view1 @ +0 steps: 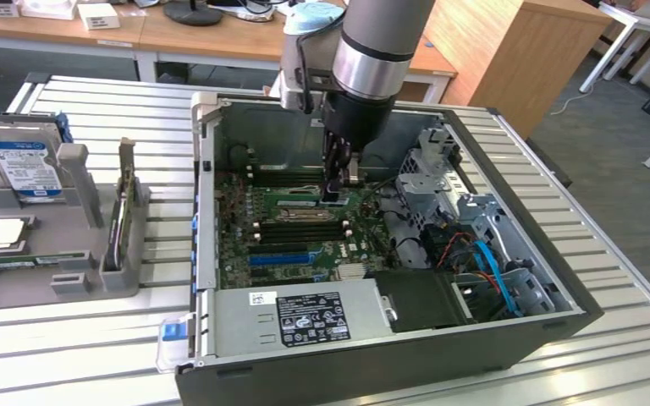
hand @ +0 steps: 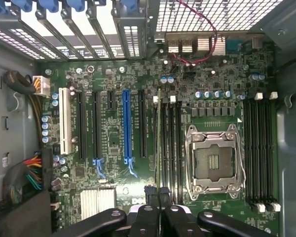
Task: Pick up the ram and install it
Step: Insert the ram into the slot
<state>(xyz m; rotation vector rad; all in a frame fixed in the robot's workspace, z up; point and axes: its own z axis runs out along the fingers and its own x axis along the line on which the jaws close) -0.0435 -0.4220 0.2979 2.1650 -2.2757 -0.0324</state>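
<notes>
**Pincer grips the ram over the memory slots**

The arm reaches down into the open computer case (view1: 204, 169), which lies on its side on the slatted metal bench (view1: 608, 355). The pincer (view1: 341, 188) sits low over the motherboard (hand: 113, 128), near the middle of the case in the exterior view.

In the wrist view the pincer (hand: 159, 200) is closed almost completely, its two dark fingers (hand: 149, 191) pressed against either face of the ram (hand: 159, 143). The ram shows edge-on as a thin green strip running away from the fingers. It is lined up with the bank of black memory slots (hand: 171, 148) that lies between the processor socket (hand: 214, 158) and the expansion slots, among them a blue slot (hand: 127, 123). The strip lies along the memory slot nearest the expansion slots, its far end close to a white latch (hand: 155, 98). Whether its lower edge has entered the slot or is just above it cannot be told. A second bank of memory slots (hand: 259, 148) lies on the other side of the socket.

On the exterior view's left, well apart from the case, a grey holder tray (view1: 77, 254) stands on the bench. It carries an upright hard drive (view1: 23, 165) with a blue-white label and a square silver processor chip (view1: 3, 234). A silver power supply (view1: 302, 315) fills the case's near corner.
</notes>
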